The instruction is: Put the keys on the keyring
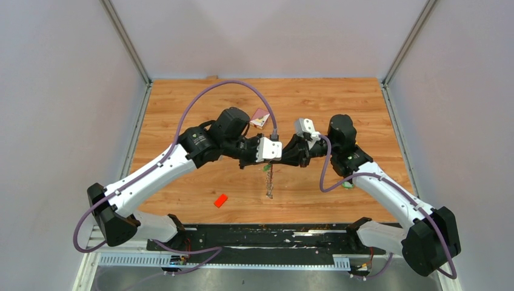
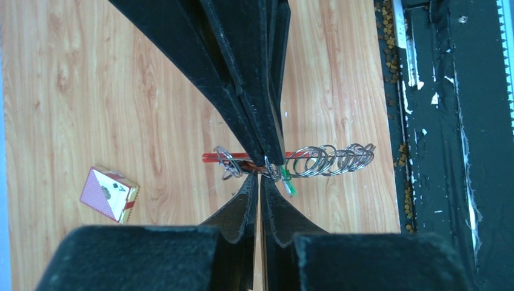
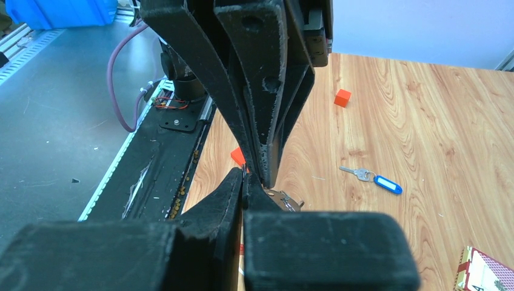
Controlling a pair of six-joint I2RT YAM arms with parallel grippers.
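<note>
Plainly, one keyring (image 2: pixel 324 160) is in play, held clear above the table (image 1: pixel 339 103) between two grippers that meet tip to tip. It shows one red strap (image 2: pixel 213 157) and a run of silver wire rings; from above it hangs down as a thin strip below the fingertips.

The left gripper (image 2: pixel 259 177) has its jaws pressed fully together, no gap between them, right at the keyring. The right gripper (image 3: pixel 243 176) is closed tight on the same bunch from the opposite side.

Keys counted: one blue-tagged key (image 3: pixel 371 178) lying flat on the wood, well apart from the grippers. One green tag (image 2: pixel 289 185) sits just beside the fingertips; whether it is threaded on, I cannot tell.

Other items: one pack of cards (image 2: pixel 109 194), one flat orange-red block (image 1: pixel 220 200), and one orange cube (image 3: pixel 342 97), all resting apart on the table.

The crossed fingers cover the grip point in both wrist views, so which ring each one holds, if any, cannot be told.
</note>
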